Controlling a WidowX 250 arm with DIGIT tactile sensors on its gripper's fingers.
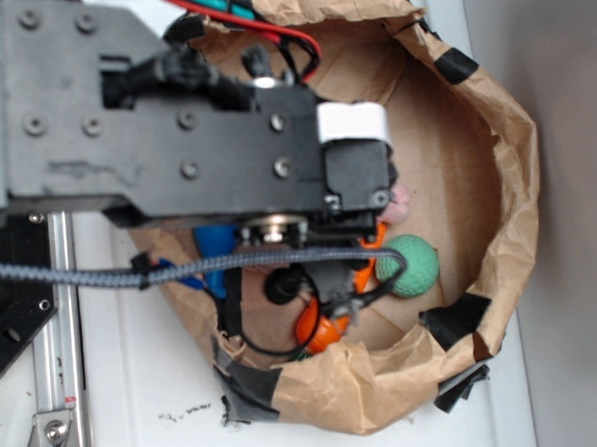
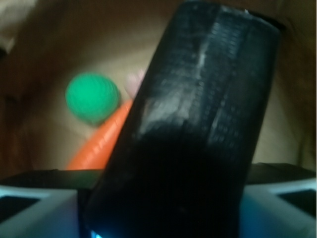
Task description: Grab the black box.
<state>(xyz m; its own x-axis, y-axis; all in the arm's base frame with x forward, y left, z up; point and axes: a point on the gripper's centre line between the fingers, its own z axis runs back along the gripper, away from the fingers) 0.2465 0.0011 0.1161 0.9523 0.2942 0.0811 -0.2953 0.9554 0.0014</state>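
step: grasp apparently made, judging by wrist view | black box [image 2: 190,134] filling wrist view, close against gripper [image 2: 163,218], above paper-walled bin [image 1: 506,173] | jaws visible, closed on box sides | green ball [image 2: 92,97], orange piece [image 2: 101,141] below | next: confirm hold, lift straight up

Brown crinkled paper wall [image 1: 496,163] with black tape patches [image 1: 457,65] — that rings the scene. Inside, a green ball [image 1: 409,266], dimpled all over, sits bright against the tan floor. Orange carrot-like toy [image 2: 101,141], faintly ridged. A pink object [image 1: 398,204] peeks out, a blue one [image 1: 215,250] too. Dark grey arm [image 1: 153,121], white band [image 1: 352,122], red wire [image 1: 268,30] — and black, woven-textured box [image 2: 198,124].
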